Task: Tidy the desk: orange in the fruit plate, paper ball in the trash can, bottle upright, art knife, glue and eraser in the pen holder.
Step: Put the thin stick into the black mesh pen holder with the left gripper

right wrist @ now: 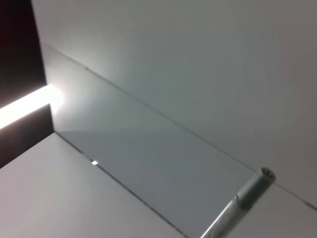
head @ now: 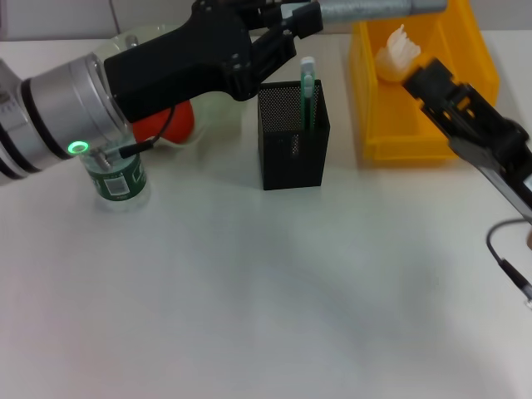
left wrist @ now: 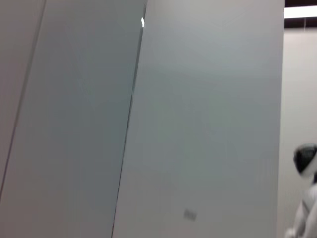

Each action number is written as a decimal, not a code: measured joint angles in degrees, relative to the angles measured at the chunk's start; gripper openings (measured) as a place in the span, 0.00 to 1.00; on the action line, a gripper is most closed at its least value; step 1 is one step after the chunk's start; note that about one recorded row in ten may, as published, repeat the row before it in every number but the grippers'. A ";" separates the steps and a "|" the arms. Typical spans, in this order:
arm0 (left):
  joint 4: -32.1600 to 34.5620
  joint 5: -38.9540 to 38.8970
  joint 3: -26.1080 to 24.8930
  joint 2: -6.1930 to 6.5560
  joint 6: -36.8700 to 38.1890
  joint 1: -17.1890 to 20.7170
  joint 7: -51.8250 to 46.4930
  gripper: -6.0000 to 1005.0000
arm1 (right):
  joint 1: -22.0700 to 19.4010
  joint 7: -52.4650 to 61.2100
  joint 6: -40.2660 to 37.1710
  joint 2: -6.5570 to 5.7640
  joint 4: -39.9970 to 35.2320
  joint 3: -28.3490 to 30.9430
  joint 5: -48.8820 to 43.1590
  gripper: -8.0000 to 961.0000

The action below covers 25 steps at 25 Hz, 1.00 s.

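So the left gripper [head: 306, 18] is up at the top middle of the head view, right over the black mesh pen holder [head: 293, 137], and it's pinching a grey metal stick [head: 378, 8] that runs off sideways toward the top right. My guess is that's the art knife, though I can't make out a blade. The jaws look pressed onto one end of it.

A green and white tube [head: 307, 93], probably the glue, is already standing in the holder. The paper ball [head: 399, 51] sits in the yellow bin [head: 420, 137] at upper right, the bottle [head: 119, 177] is upright at the left, and the orange [head: 163, 123] peeks out behind the arm, looks like it's in the plate. No eraser that I can see.

The right gripper [head: 428, 79] hangs over the inside of the bin; can't tell if it's open or closed.

The step in hand looks like getting the stick into the holder. It's lying flat though, so the next move would need it tipped upright over the opening before letting go.
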 joint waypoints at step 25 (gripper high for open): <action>51.39 68.33 -8.31 -1.22 0.46 -3.33 -52.18 0.22 | -9.68 -0.18 2.69 -0.21 -2.34 -0.08 -0.08 0.58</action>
